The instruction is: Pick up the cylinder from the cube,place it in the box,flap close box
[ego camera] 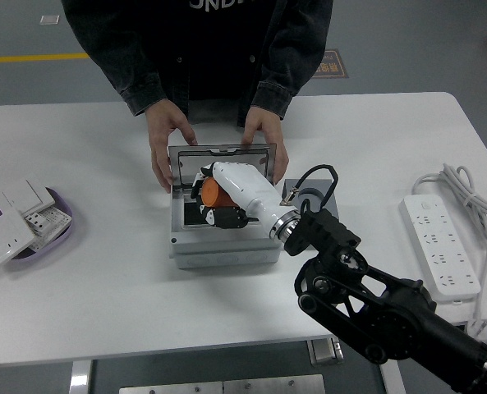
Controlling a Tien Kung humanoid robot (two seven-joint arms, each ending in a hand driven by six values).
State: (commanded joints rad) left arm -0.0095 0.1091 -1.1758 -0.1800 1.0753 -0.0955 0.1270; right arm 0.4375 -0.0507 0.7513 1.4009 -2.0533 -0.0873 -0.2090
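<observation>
An orange cylinder [211, 192] is held in my right hand [214, 199], whose white fingers [224, 217] curl around it. The hand hovers over the dark opening of the grey box [223, 246], near its left half. The box's clear lid [222, 158] stands up at the back. A person's two hands [163, 139] rest at the box's back corners, steadying it. The grey cube [296, 190] to the right of the box is partly hidden behind my right arm. My left arm is out of sight.
A purple dish [64, 220] with white wall switches sits at the left edge. A white power strip [442, 245] and its coiled cable lie at the right. My black right arm [374, 312] crosses the table's front right.
</observation>
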